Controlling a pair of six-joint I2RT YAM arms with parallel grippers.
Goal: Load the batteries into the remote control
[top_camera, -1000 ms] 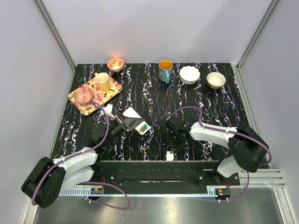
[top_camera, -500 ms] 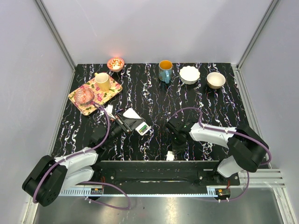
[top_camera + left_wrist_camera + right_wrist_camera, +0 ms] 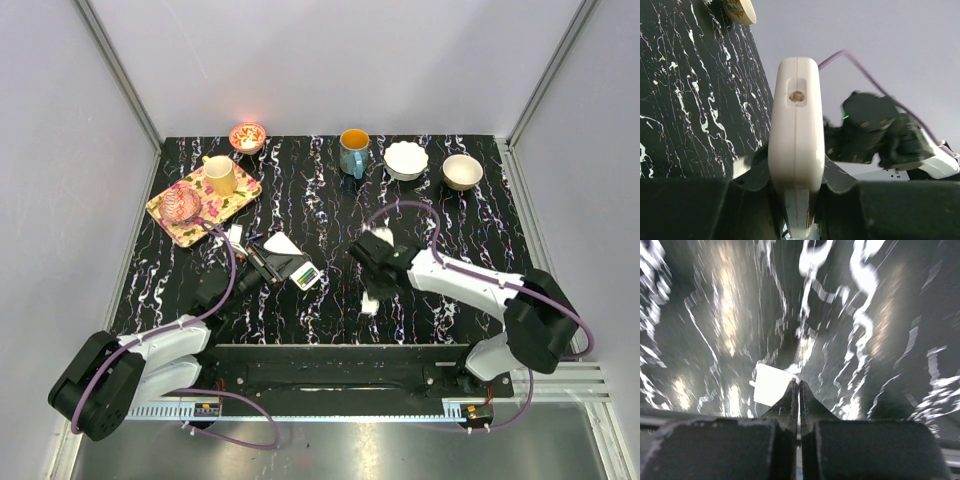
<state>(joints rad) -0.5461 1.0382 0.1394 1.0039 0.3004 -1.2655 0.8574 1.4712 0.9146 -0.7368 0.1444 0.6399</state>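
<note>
While the black marbled table (image 3: 470, 225) is big, everything that matters sits close to the arms. The left gripper (image 3: 794, 172) is clamped on the remote control (image 3: 284, 245). The remote's long axis runs diagonally from far-left to near-right, so its compartment end points toward the right arm. The right gripper (image 3: 799, 386) is pinched fully closed, a little to the remote's right, tips aimed back toward the bases. A small white flat piece (image 3: 370, 301) sits right at those tips. It's too blurry to say if it's nipped or just touched, but my guess is it's the battery door. The batteries (image 3: 308, 275), one greenish and one reddish, look already seated in that near-right end. So the right arm is nearer, and its next move would be leftward.
</note>
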